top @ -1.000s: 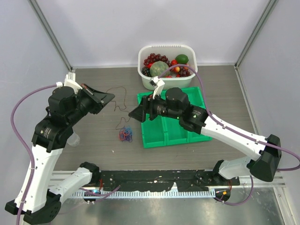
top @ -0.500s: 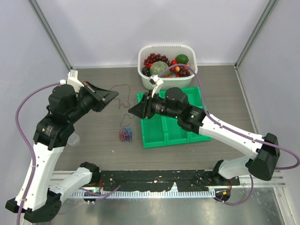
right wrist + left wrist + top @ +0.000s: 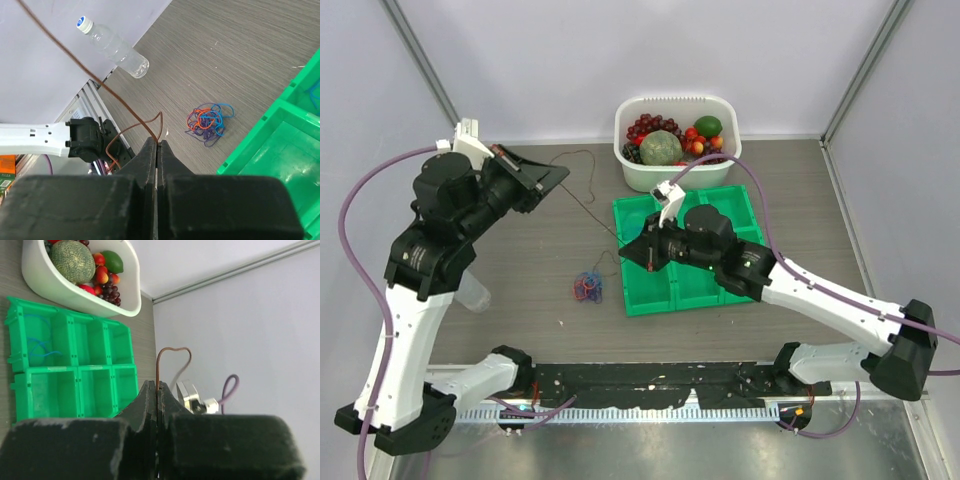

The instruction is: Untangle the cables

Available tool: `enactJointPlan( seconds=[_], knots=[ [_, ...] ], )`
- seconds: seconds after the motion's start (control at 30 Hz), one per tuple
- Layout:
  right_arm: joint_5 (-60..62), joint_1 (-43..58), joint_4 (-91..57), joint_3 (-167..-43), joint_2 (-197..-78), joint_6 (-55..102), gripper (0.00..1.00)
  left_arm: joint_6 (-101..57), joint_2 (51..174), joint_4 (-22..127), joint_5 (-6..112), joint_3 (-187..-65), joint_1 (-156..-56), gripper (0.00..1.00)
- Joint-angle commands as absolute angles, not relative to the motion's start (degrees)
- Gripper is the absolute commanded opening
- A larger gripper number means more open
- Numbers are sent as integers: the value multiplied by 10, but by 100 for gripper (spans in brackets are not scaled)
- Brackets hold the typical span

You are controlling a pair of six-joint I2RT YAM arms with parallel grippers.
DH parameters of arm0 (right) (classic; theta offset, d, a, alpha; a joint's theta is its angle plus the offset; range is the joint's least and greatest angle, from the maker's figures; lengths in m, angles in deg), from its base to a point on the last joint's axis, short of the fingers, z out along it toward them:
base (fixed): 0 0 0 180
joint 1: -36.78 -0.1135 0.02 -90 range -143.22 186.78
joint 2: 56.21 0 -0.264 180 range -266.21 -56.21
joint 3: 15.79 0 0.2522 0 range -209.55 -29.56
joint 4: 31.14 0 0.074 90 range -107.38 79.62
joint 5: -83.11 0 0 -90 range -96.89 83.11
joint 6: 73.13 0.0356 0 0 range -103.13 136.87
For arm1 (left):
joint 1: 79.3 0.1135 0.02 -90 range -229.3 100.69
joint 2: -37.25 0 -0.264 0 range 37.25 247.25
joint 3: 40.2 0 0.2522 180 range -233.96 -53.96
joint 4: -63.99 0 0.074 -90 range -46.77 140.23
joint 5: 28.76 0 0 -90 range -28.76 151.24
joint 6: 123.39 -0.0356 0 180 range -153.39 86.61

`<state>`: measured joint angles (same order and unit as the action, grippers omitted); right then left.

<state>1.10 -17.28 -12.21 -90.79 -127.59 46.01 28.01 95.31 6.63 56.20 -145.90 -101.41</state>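
Pinching the brown cord (image 3: 65, 47) at two points partway along, left claw (image 3: 560, 172) and right claw (image 3: 625, 253) hold it diagonally taut, with the clump (image 3: 587, 288) lying nearer the right.

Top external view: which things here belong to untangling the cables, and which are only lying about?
Job:
- brown cable, pinched by the left gripper and right gripper
- multicolour clump
- teal cable in the green tray

Lying about:
- white tub of fruit
- water bottle
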Motion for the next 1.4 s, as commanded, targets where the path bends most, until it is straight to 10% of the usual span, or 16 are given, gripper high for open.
enactJointPlan(
  seconds=[0.0,0.23,0.6,1.37],
  knots=[
    [-24,-175,-74,-877,-1232,441,1,279,976,133,546,-1481,-1012,0],
    [-67,-175,-40,-875,-1222,421,2,312,1017,197,459,-1436,-1013,0],
    [-200,-169,25,-877,-1184,410,61,393,1034,350,387,-1247,-1032,0],
    [-327,-154,108,-865,-1060,419,64,373,1144,392,390,-1161,-1062,0]
  ],
)
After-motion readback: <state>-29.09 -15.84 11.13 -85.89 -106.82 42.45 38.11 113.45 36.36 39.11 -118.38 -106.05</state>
